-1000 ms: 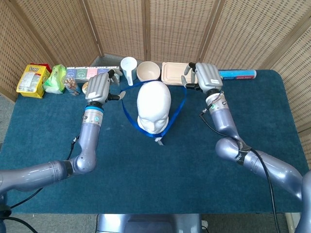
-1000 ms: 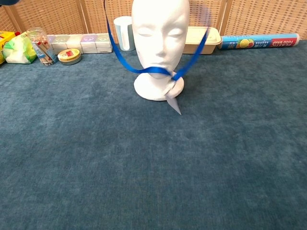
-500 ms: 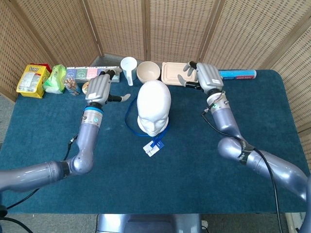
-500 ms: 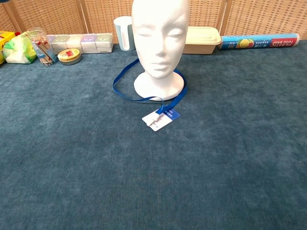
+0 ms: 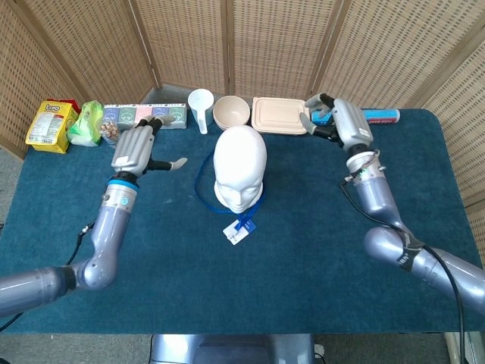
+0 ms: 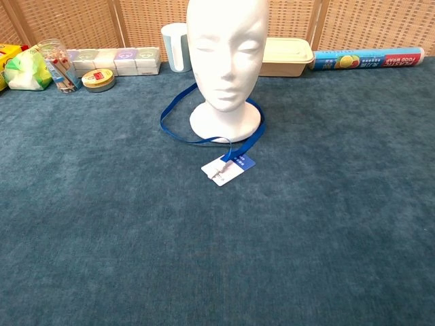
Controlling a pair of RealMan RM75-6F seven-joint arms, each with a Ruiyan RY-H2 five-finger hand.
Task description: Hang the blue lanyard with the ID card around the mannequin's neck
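The white mannequin head (image 5: 239, 163) (image 6: 227, 47) stands upright on the blue cloth. A blue lanyard (image 5: 201, 186) (image 6: 175, 119) lies looped around its base, resting on the table. Its ID card (image 5: 237, 233) (image 6: 227, 169) lies flat just in front of the base. My left hand (image 5: 136, 149) hovers left of the head, fingers spread and holding nothing. My right hand (image 5: 342, 121) is up at the back right, open and away from the head. Neither hand shows in the chest view.
Along the back edge stand a yellow packet (image 5: 50, 125), a green bag (image 5: 86, 123), a row of small boxes (image 5: 144, 114), a white cup (image 5: 201, 106), a bowl (image 5: 231, 111), a beige lidded container (image 5: 278, 115) and a food wrap roll (image 6: 367, 58). Wicker screens stand behind the table.
The lanyard dropped from both hands over the head and settled around the base, the card landing in front. Both hands have since moved outward, away from the head.
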